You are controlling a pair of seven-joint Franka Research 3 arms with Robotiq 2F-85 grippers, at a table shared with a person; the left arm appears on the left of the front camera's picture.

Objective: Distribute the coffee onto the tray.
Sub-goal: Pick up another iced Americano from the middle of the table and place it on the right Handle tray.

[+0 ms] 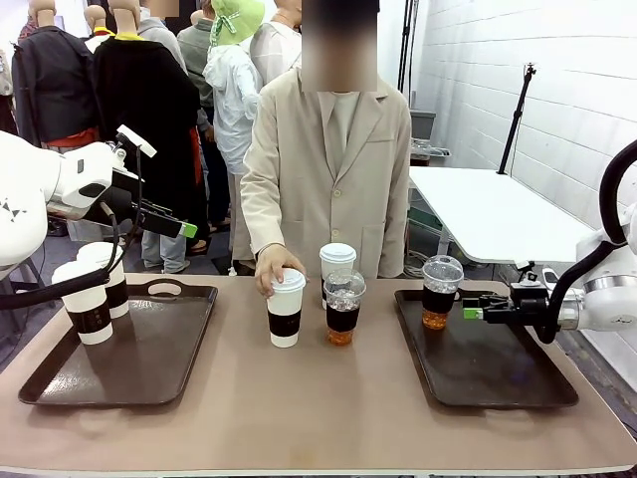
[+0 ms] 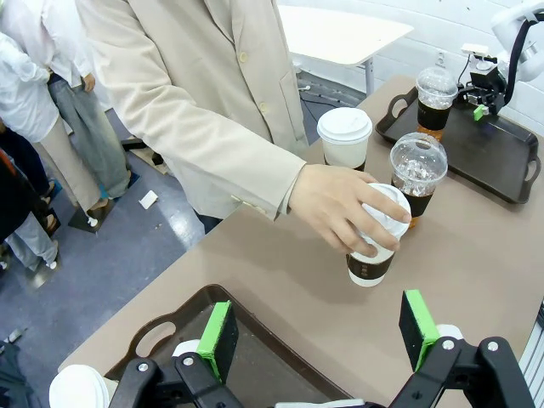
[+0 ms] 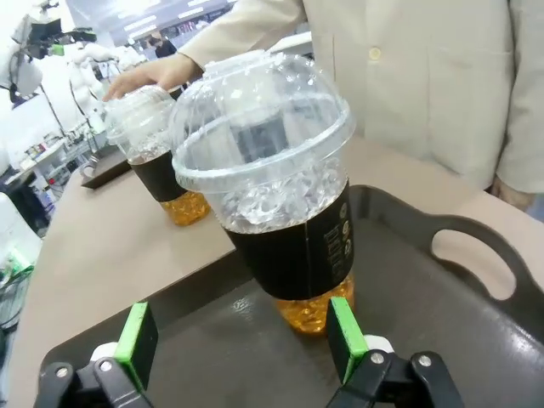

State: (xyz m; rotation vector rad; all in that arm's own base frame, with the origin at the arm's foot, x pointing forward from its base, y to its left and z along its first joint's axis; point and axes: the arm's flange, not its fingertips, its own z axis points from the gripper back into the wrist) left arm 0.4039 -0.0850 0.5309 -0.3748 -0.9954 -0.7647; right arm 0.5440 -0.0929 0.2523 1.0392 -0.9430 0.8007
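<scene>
Left gripper (image 2: 319, 331): jaws wide, nothing in them, hovering above the far edge of the left dark brown plastic tray (image 1: 159, 349). That tray carries two white lidded paper cups with dark brown sleeves (image 1: 95, 299).

Likely next pick, my call: the third white sleeved cup (image 2: 371, 251), mid-table. It's upright, axis vertical, ahead of and below the left pads, toward table centre. The left arm is the nearer one. Snag: the person's hand (image 2: 344, 204) sits over its lid.

A clear dome-lidded iced cup (image 1: 343, 309) stands just beside it, and a fourth white cup (image 1: 337, 261) behind.

Right gripper (image 3: 240, 340): also wide. Another dome-lidded amber iced cup (image 3: 280, 195) stands just ahead of its pads on the right tray (image 3: 442, 306), unclamped.
</scene>
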